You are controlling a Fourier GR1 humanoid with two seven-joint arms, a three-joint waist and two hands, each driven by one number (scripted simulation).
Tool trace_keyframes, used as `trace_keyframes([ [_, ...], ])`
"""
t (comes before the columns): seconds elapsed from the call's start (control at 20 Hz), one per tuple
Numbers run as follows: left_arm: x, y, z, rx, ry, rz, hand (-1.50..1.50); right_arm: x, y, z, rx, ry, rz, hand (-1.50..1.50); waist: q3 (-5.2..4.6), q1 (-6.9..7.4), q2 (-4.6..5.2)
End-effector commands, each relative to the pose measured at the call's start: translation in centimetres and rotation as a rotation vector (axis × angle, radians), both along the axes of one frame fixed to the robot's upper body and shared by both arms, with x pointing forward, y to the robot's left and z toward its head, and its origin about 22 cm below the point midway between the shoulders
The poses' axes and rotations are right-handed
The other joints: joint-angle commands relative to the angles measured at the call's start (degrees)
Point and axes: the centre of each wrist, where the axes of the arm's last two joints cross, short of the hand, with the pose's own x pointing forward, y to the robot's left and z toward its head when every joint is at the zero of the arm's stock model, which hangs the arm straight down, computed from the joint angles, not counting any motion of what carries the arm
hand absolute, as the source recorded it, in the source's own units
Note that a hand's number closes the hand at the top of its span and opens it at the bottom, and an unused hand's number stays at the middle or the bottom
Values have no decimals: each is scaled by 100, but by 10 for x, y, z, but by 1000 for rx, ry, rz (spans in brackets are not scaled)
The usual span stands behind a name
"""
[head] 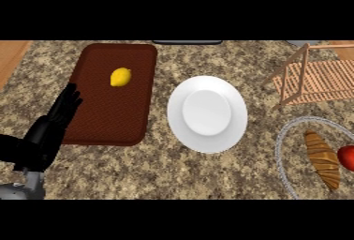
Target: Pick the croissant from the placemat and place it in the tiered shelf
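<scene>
The task calls for lifting a croissant off the placemat, and I see the croissant lying at the right, inside the grey-rimmed placemat, with a red fruit just beside it at the frame's edge. The speckled stone counter carries everything. The dark brown tray at the left holds only a lemon near its far end, so I go by what I see and treat the right side as the pickup spot. The wooden tiered shelf stands at the far right, just beyond the croissant, which should make for a short carry. A white plate sits between the tray and the croissant's placemat, touching neither as far as I can tell; I judge it an obstacle only for a reach coming across from the left. My left hand rests at the tray's left edge, fingers straight and close together, holding nothing. The right hand is out of view, though I judge it the nearer one for this grasp. The red fruit crowds the croissant's right side, so I'd approach from above.
</scene>
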Motion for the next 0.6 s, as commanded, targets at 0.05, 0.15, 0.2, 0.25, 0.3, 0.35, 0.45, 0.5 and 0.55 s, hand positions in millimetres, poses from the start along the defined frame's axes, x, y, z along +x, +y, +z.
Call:
trace_keyframes([
  [0.05,1,-10,8,-5,-11,-9,0,-6,-9,15,-60,-53,201,-150,3,7,-18],
  [0.15,1,-11,-8,3,5,14,0,-6,-4,29,-149,-77,242,-150,-10,-51,-23],
  [0.2,6,13,4,9,13,9,0,-10,-5,24,-179,-72,249,-150,-12,-39,-22],
  [0.25,1,1,-5,5,-4,9,0,-7,-3,34,-218,-66,266,-150,-15,5,-19],
  [0.3,6,-8,2,8,15,-8,0,1,9,30,-230,-52,285,-150,-19,28,-17],
  [0.35,9,-8,8,4,-6,-23,0,-4,-9,33,-223,-56,250,-150,-13,50,-4],
  [0.45,6,-12,3,-5,-4,-14,0,-4,-10,31,-256,-52,256,-150,-15,75,-4],
  [0.5,3,-6,2,6,-7,-13,0,-2,-1,31,-274,-47,278,-150,-23,52,-21],
  [0.55,11,-5,4,9,9,6,0,-6,12,5,-285,-54,308,-150,-23,-32,-27],
])
